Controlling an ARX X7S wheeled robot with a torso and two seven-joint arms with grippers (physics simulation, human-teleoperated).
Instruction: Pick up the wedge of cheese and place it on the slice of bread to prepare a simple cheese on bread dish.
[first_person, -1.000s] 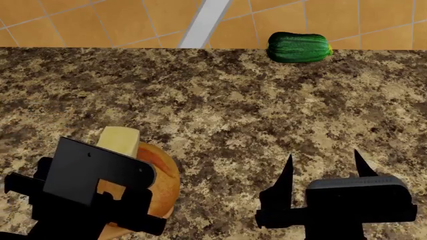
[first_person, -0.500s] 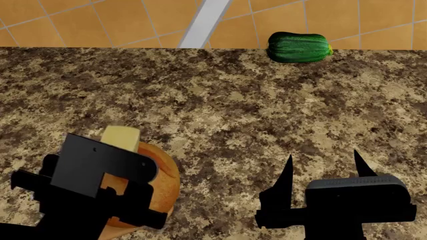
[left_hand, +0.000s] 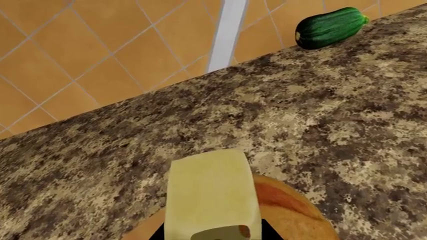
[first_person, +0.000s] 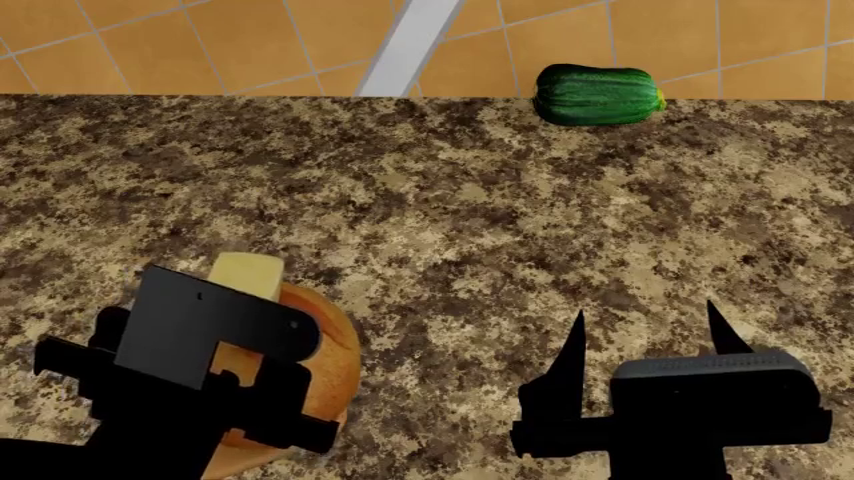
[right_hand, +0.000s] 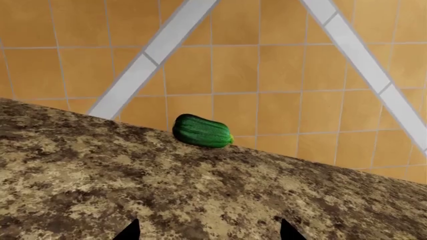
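The wedge of cheese (first_person: 248, 275) is a pale-yellow block sticking out past my left gripper (first_person: 224, 330). In the left wrist view the cheese (left_hand: 212, 195) fills the space between the dark jaw tips, and my left gripper (left_hand: 212, 235) is shut on it. The slice of bread (first_person: 331, 360) is a golden-brown round loaf lying directly under the cheese, partly hidden by the gripper body. It also shows in the left wrist view (left_hand: 293, 215). My right gripper (first_person: 647, 335) is open and empty over the counter, to the right of the bread. Its tips show in the right wrist view (right_hand: 210, 232).
A dark green zucchini (first_person: 598, 94) lies at the counter's far edge on the right, also visible in the left wrist view (left_hand: 331, 27) and the right wrist view (right_hand: 202, 131). The speckled brown granite counter (first_person: 441, 220) ends at an orange tiled wall beyond.
My left gripper has shifted slightly right and down with the cheese, closer over the bread. The right arm has not moved.
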